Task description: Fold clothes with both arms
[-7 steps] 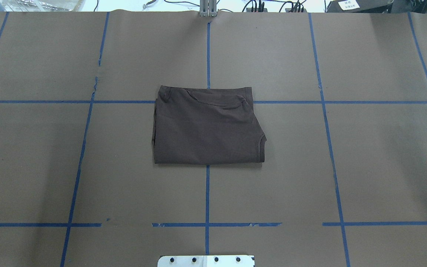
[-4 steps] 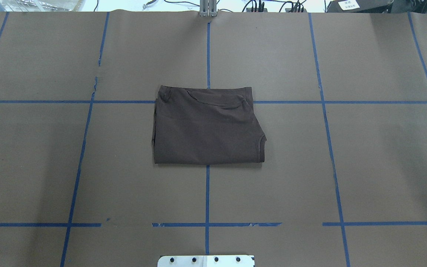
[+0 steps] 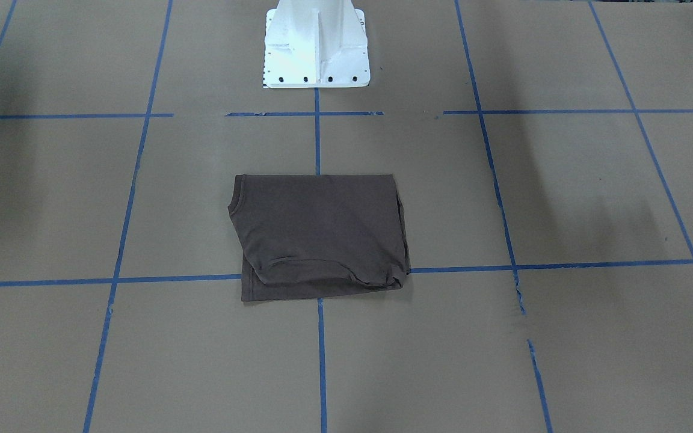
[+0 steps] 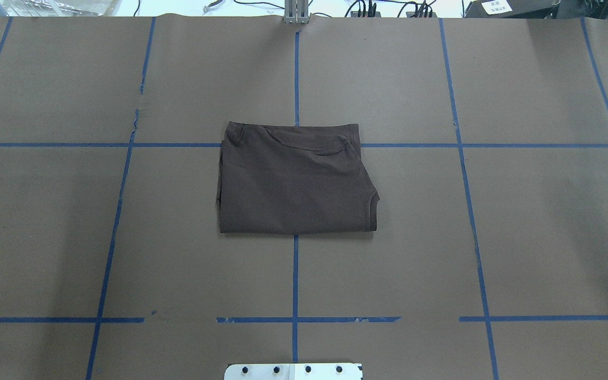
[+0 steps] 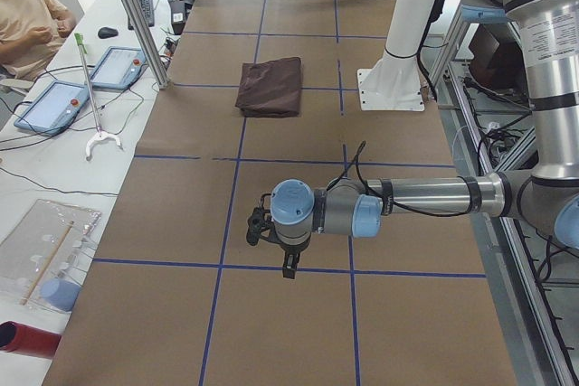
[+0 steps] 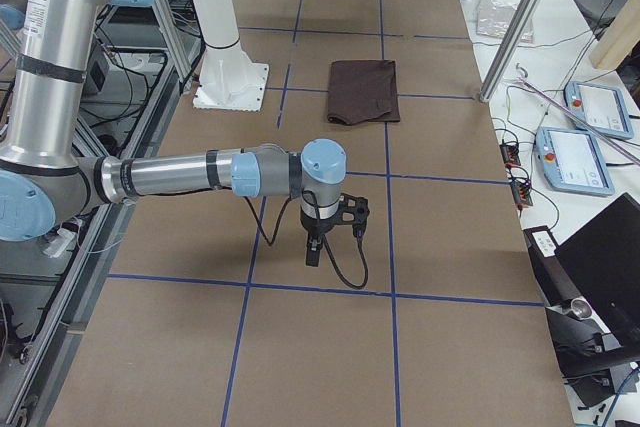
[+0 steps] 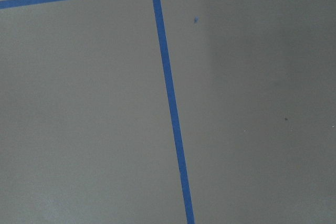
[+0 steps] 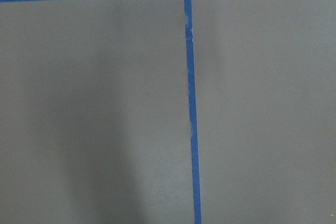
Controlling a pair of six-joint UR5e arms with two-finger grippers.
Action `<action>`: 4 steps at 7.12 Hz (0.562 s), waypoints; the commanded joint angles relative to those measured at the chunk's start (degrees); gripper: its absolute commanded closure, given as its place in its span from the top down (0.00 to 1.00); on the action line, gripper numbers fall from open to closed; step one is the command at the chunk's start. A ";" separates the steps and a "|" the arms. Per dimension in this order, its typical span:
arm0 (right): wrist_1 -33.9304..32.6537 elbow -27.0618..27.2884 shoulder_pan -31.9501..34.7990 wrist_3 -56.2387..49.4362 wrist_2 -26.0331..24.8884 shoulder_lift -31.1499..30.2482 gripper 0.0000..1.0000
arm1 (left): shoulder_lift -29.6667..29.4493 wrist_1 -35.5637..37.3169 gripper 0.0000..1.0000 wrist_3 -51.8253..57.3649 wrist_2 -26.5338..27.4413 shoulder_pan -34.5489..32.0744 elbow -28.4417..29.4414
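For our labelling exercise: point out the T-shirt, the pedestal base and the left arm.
T-shirt (image 4: 293, 184): overhead view, middle of folded cloth.
pedestal base (image 3: 316, 67): front-facing view, white lower part.
left arm (image 5: 425, 194): exterior left view, silver tube.

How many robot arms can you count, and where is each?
2. The left arm stretches low over the table at its left end; the right arm at its right end. Both are clear of the folded T-shirt. No others show.
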 commanded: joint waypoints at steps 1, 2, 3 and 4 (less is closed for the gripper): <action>0.09 0.04 0.00 -0.03 -0.01 -0.04 1.00 | 0.00 0.05 1.00 0.00 0.01 0.00 0.02; 0.00 -0.04 -0.09 -0.03 -0.01 -0.04 1.00 | 0.00 0.05 1.00 0.00 0.01 0.00 0.02; -0.09 -0.05 0.00 -0.03 -0.01 -0.04 1.00 | 0.00 0.05 1.00 0.00 0.01 0.00 0.02; -0.26 -0.05 0.00 -0.03 0.08 -0.04 1.00 | 0.09 0.05 1.00 0.00 0.10 0.00 0.02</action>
